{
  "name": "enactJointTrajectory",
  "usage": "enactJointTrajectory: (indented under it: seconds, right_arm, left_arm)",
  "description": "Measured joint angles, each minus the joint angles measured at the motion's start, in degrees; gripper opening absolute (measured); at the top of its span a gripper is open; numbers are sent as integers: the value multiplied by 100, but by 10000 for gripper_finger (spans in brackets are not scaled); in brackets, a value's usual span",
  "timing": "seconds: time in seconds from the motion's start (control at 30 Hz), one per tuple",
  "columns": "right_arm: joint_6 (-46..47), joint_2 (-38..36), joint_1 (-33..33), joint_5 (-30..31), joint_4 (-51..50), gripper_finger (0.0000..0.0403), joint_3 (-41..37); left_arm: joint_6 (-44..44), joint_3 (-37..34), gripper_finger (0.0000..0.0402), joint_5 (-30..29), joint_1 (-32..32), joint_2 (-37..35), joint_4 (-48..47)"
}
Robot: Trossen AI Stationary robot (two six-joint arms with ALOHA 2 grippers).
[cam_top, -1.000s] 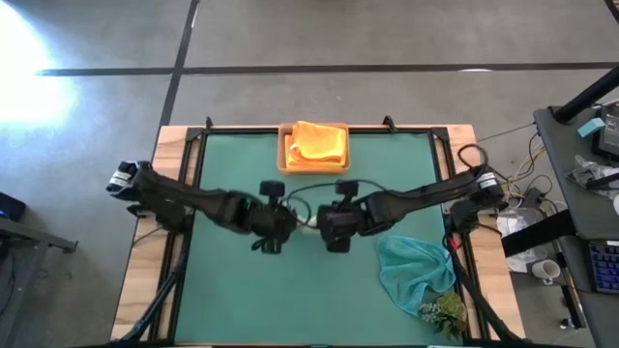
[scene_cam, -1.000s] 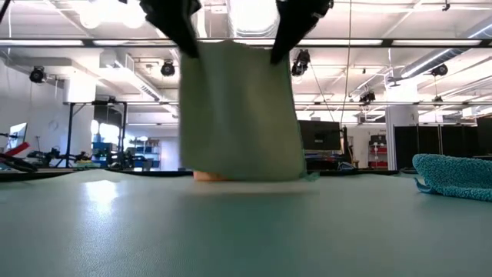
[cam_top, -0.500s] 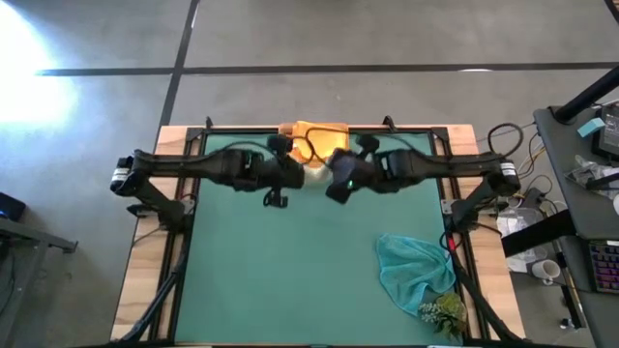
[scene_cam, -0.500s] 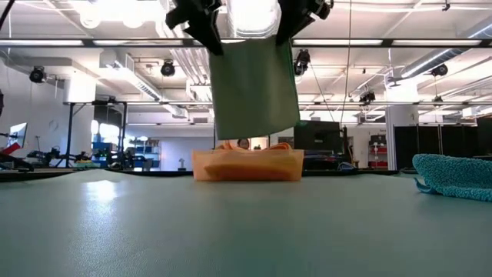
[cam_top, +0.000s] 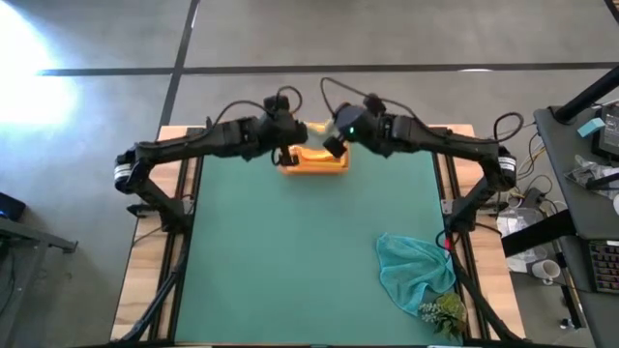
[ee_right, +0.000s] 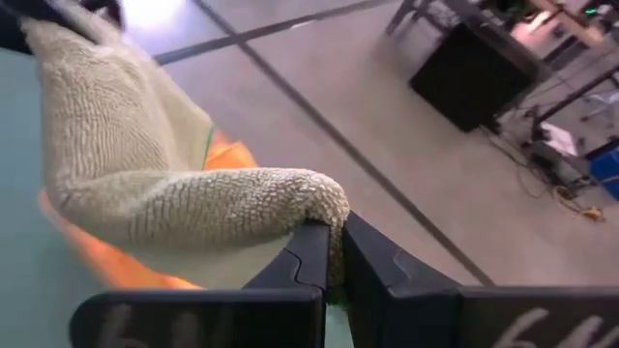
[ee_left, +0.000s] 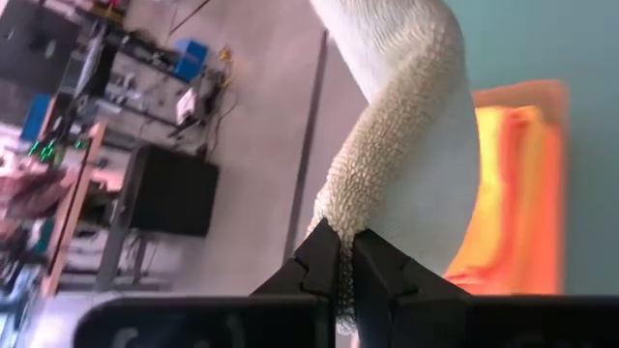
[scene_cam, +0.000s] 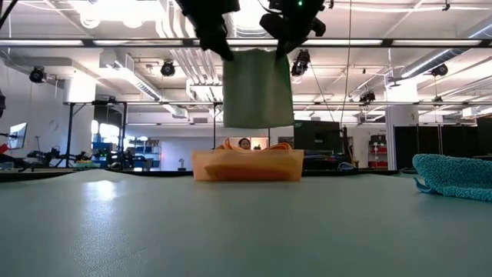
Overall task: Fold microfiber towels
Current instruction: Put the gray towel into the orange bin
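Grippers L (scene_cam: pixel 217 42) + R (scene_cam: pixel 286 42) both clamped on pale green towel (scene_cam: pixel 257 88), hanging over orange tray (scene_cam: pixel 246 165) at mat's far edge.

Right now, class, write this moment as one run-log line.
left pincer: shut on pale green towel | right pincer: shut on same towel | towel: hanging above orange tray | teal towel: unfolded on mat

Green table mat (cam_top: pixel 290 251), orange tray (cam_top: pixel 314 161) at far edge, teal towel (cam_top: pixel 414 271)
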Motion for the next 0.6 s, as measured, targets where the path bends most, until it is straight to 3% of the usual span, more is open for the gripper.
enactJointTrajectory:
  seconds: [0.23, 0.6]
  right_arm:
    - [-509, 0, -893, -1040, 897, 9, -46]
    - [-466, 6, -1789, -1861, 1070, 9, -424]
  left_arm:
    - [292, -8, 0, 579, 748, 240, 589]
    - [683, 17, 0, 532, 1385, 882, 1322]
